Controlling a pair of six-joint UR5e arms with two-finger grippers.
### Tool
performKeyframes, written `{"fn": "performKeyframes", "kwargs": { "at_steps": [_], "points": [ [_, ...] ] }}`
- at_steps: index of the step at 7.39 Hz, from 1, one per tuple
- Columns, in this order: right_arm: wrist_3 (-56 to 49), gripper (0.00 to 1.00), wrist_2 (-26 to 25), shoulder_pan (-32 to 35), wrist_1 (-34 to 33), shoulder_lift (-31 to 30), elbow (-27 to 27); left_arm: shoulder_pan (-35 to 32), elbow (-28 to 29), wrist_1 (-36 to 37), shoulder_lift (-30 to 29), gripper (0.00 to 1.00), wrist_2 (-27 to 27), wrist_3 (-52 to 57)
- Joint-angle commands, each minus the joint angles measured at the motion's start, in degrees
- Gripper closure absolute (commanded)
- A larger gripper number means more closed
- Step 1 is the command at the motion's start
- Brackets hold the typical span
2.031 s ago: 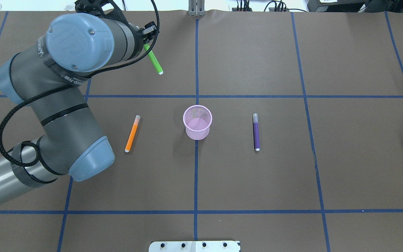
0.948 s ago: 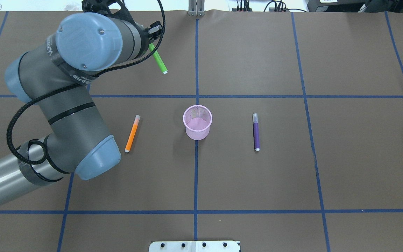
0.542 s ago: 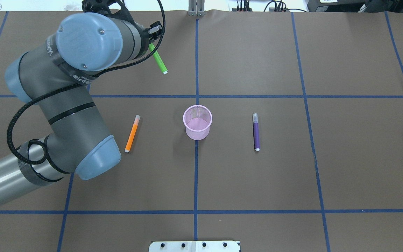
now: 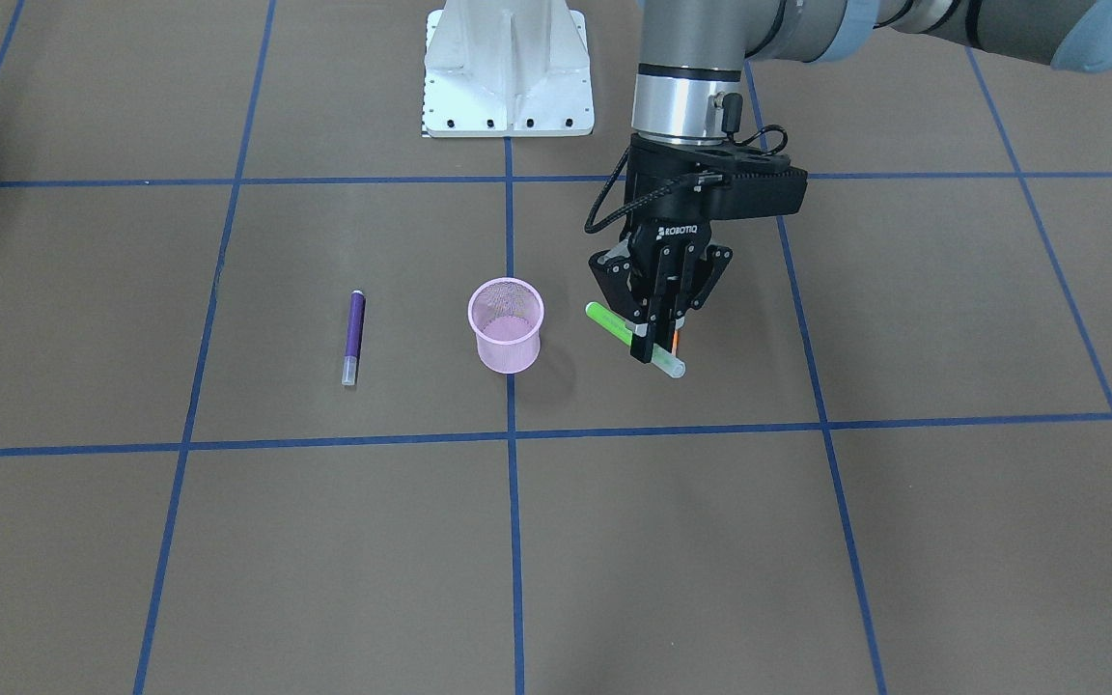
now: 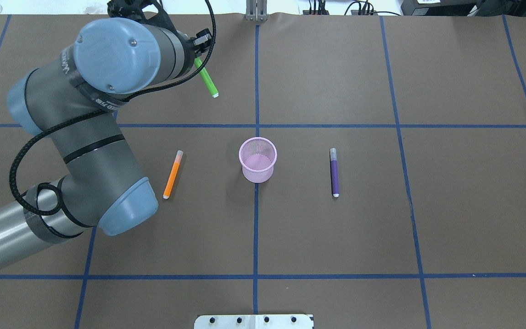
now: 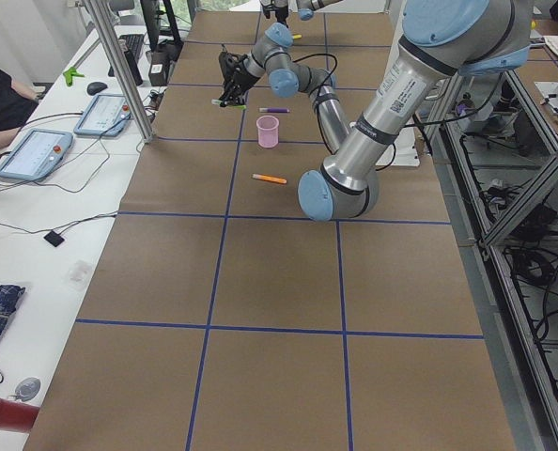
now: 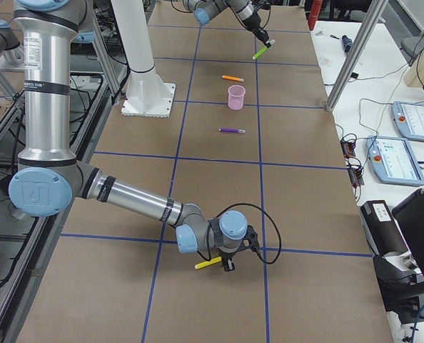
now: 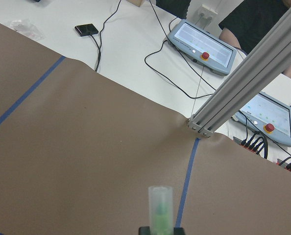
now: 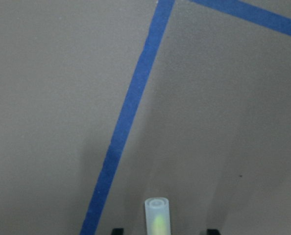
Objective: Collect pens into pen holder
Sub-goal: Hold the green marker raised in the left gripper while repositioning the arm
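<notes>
My left gripper [image 4: 651, 344] is shut on the green pen [image 4: 609, 321], held crosswise and tilted above the table, beside the pink mesh pen holder [image 4: 508, 352]. In the overhead view the arm hides the gripper; the green pen [image 5: 207, 82] sticks out beyond and a little left of the holder [image 5: 257, 176]. The orange pen [image 5: 172, 175] lies left of the holder and the purple pen [image 5: 334, 172] right of it. My right gripper [image 7: 228, 264] is low over the table far from the holder. Its fingers stand apart on either side of the yellow pen [image 9: 157, 215], which also shows in the exterior right view [image 7: 208, 264].
Blue tape lines grid the brown table cover. The robot's white base plate [image 4: 508, 68] stands at the near middle edge. An aluminium post [image 8: 243, 83] and teach pendants [image 8: 202, 41] stand beyond the far edge.
Over two seconds my left arm has shifted slightly right with the green pen; in the last second it has held nearly still. The orange pen, purple pen and holder have not moved.
</notes>
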Motion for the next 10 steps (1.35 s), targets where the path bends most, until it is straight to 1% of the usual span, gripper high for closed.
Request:
{"fn": "performKeyframes", "kwargs": {
  "at_steps": [1,4,5,6,7,8,10],
  "points": [
    [-0.1,0.53,0.0,0.0,0.0,0.0,0.0,0.0,0.0,0.0,0.0,1.0,-0.1,0.1],
    [0.1,0.53,0.0,0.0,0.1,0.0,-0.1,0.0,-0.1,0.0,0.0,1.0,-0.1,0.2],
    [0.1,0.57,0.0,0.0,0.1,0.0,-0.1,0.0,-0.1,0.0,-0.1,1.0,-0.1,0.2],
    [0.1,0.75,0.0,0.0,0.1,0.0,-0.1,0.0,-0.1,0.0,0.0,1.0,-0.1,0.2],
    [0.1,0.9,0.1,0.0,0.2,0.0,-0.1,0.0,-0.1,0.0,0.0,1.0,-0.1,0.2],
    [0.2,1.0,0.1,0.0,0.3,-0.2,-0.1,0.0,-0.1,0.0,0.0,1.0,-0.1,0.2],
    [0.4,1.0,0.1,0.1,0.3,-0.7,0.6,0.0,-0.1,0.0,-0.1,1.0,-0.1,0.2]
  ]
}}
